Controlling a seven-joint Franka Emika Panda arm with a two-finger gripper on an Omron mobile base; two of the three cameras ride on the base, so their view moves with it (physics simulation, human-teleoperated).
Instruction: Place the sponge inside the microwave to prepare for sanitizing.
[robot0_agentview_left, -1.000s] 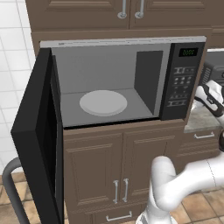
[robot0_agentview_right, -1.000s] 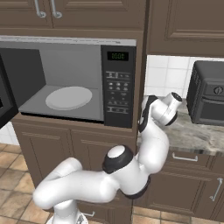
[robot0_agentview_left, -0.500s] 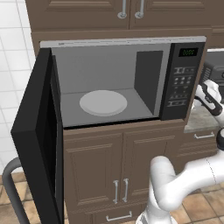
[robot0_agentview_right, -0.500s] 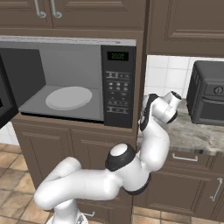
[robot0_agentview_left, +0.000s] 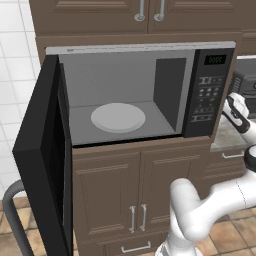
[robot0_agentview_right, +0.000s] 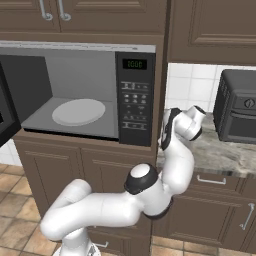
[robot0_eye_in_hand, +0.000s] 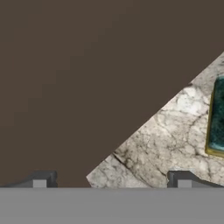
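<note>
The black microwave stands with its door swung wide to the left, baring a grey cavity and a white turntable. My gripper hovers over the marble counter just right of the microwave. In the hand view the gripper is open, its tips far apart with nothing between them. The sponge lies on the counter at the right edge of that view, dark green scouring face up with a yellow rim, apart from the fingers.
A dark toaster oven sits on the counter to the right. The brown cabinet side is close by the hand. Brown cabinets run above and below the microwave.
The hand has shifted only slightly beside the microwave. The gripper stays open and the microwave door has not moved.
</note>
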